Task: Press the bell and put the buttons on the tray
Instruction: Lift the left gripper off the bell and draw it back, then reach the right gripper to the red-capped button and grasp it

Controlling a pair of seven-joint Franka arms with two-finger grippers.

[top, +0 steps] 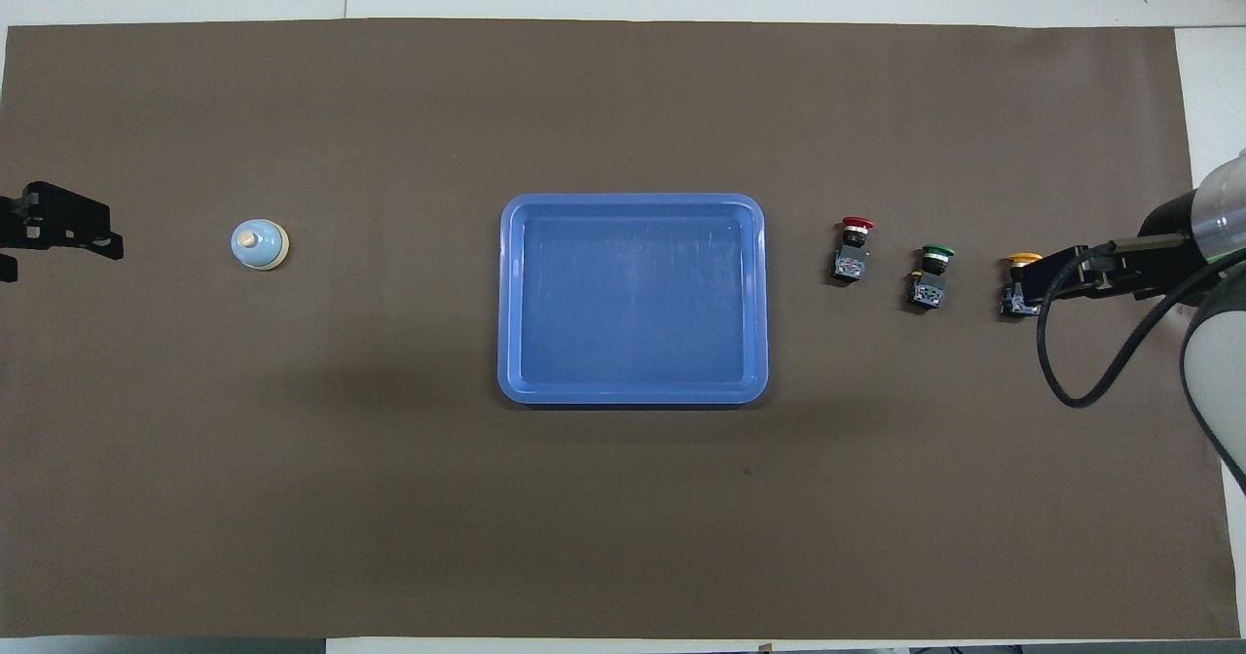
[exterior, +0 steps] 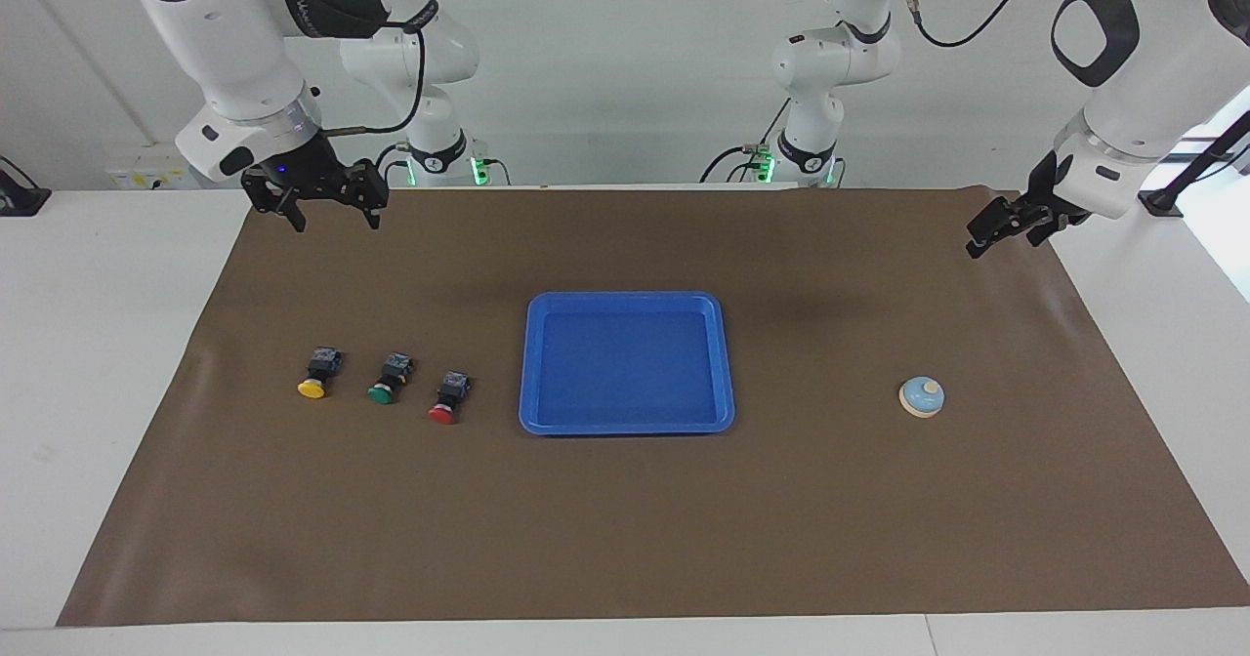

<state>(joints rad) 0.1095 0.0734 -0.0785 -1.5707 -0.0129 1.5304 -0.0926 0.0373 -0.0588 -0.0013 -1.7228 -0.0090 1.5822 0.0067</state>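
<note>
The tray [exterior: 626, 306] before me was a plain bright blue, and the bell [exterior: 921, 396] a pale blue dome with a cream knob and rim. My three black-bodied buttons wore caps of yellow [exterior: 314, 379], green [exterior: 388, 382] and red [exterior: 447, 399]. A flat brown mat [exterior: 625, 539] covered the white surface [exterior: 88, 344], and both my left gripper [exterior: 998, 226] and right gripper [exterior: 334, 215] were black.

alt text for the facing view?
An empty blue tray sits mid-table, with yellow, green and red buttons beside it and a bell toward the left arm's end. Both grippers hang raised, holding nothing.
</note>
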